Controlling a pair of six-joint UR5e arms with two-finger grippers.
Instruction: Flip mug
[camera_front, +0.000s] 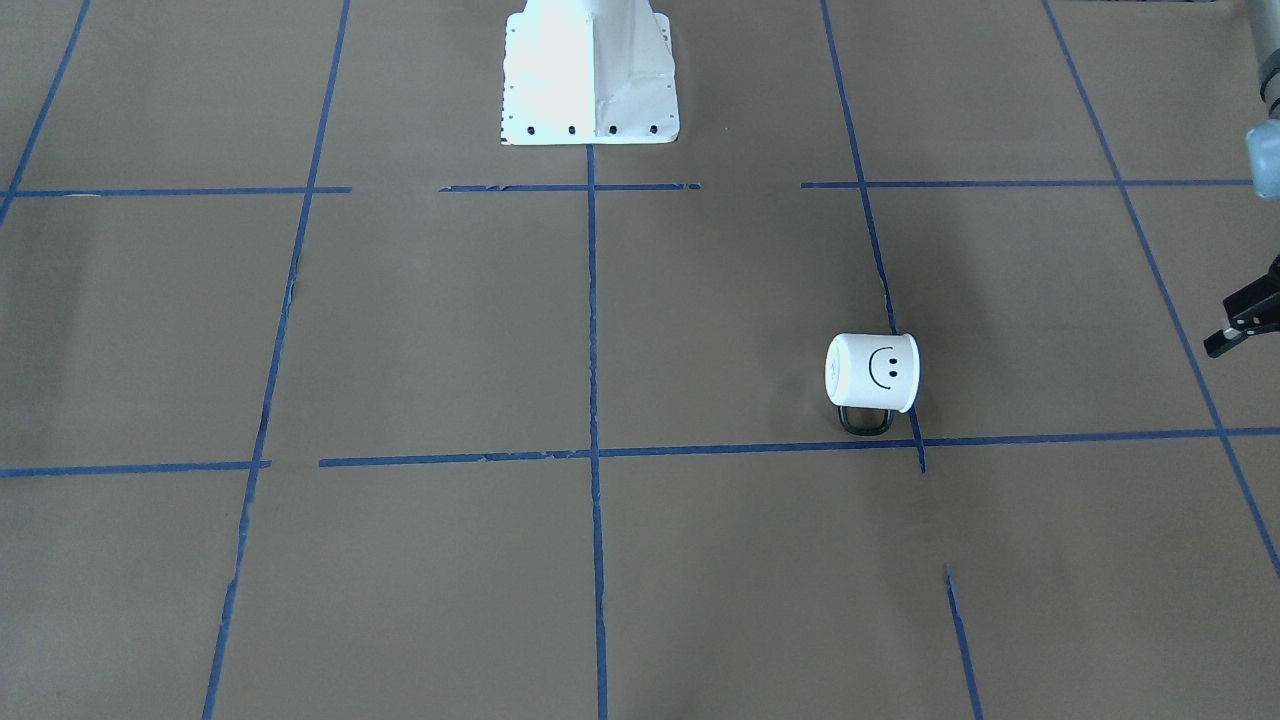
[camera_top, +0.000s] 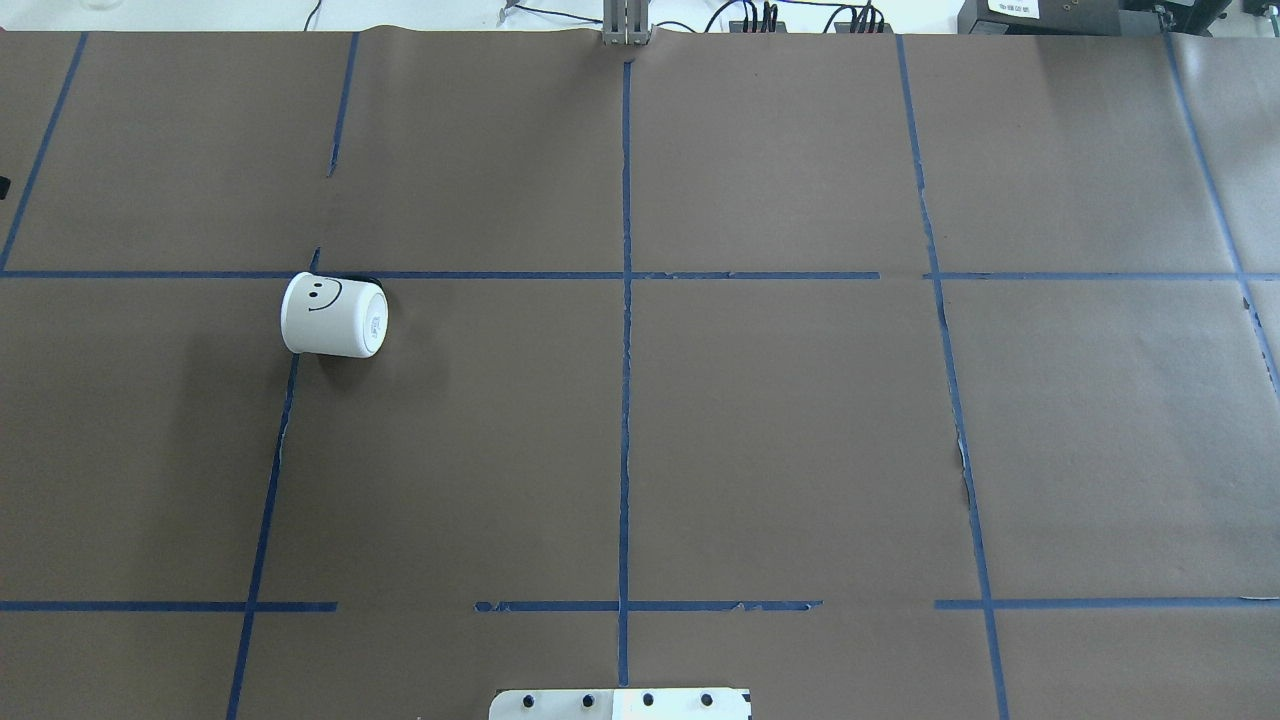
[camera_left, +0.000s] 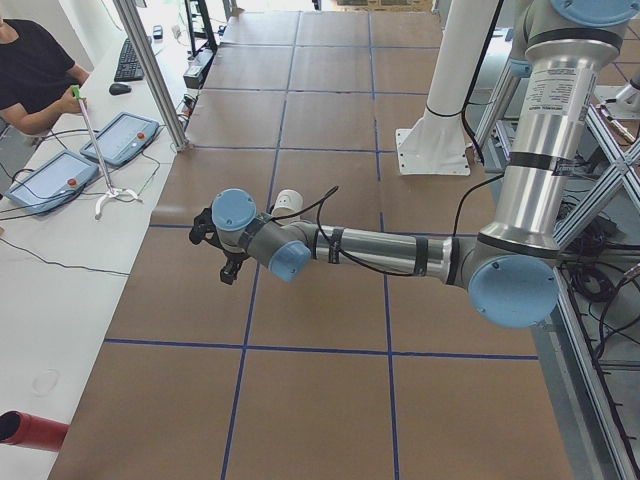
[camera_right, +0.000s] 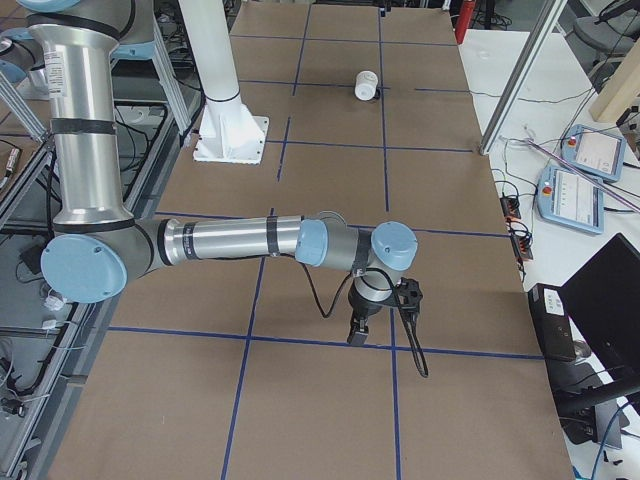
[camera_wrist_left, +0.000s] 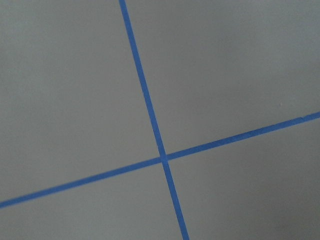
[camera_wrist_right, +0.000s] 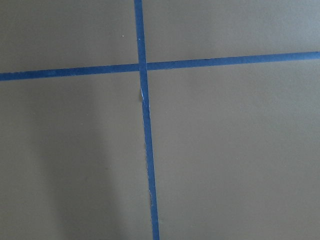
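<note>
The white mug (camera_front: 872, 372) with a black smiley face lies on its side on the brown paper, on the robot's left half of the table. Its closed base faces the table's middle, and its black handle (camera_front: 862, 420) points away from the robot. It also shows in the overhead view (camera_top: 333, 315), in the left view (camera_left: 288, 202) and in the right view (camera_right: 367, 84). My left gripper (camera_front: 1235, 322) hangs above the table at the view's edge, well apart from the mug; it is open. My right gripper (camera_right: 358, 335) hangs far from the mug; it is open.
Blue tape lines (camera_top: 625, 300) divide the brown table cover into squares. The white robot base (camera_front: 590, 75) stands at the table's middle edge. A person (camera_left: 35, 70) sits at a side desk with control pads (camera_left: 120, 138). Both wrist views show only paper and tape.
</note>
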